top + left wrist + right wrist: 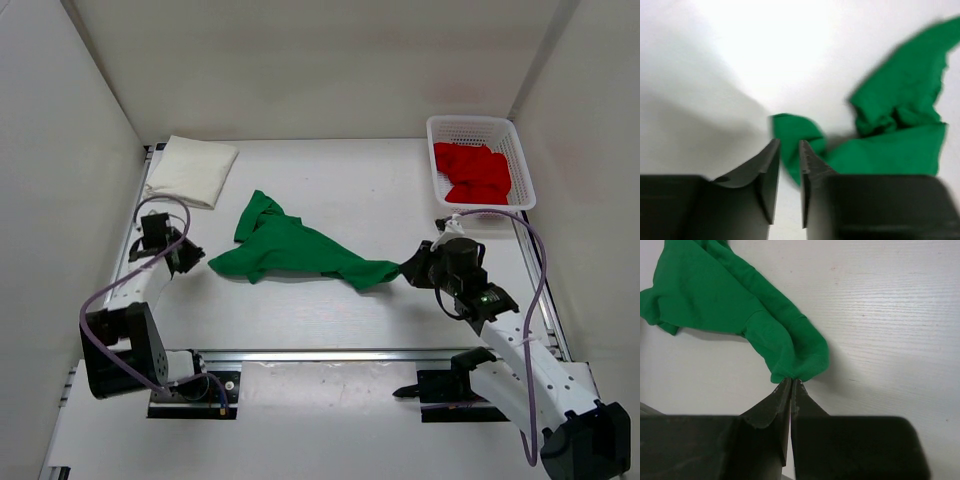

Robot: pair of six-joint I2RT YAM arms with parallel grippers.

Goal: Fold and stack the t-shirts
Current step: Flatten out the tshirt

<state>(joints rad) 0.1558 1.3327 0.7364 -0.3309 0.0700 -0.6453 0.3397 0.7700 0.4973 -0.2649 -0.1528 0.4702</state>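
Pale walls close in three sides of the white bench that we work on. At its middle lies a bright green cloth t-shirt, crumpled and stretched out into a long shape from left to right. Our right hand sits at the shirt's right end. Seen from the right wrist, its fingers are pressed together on a bunched tip of the green cloth, which fans out away from the right hand across the bench.

Our left hand is low over the bench, just beside the shirt's left end. From the left wrist we see its fingers a narrow gap apart with nothing between them, and a rounded fold of the green shirt lies just past the tips.

A cream-white cloth t-shirt rests folded flat at the far left corner. A bright red cloth t-shirt is heaped in a white plastic mesh basket at the far right corner.
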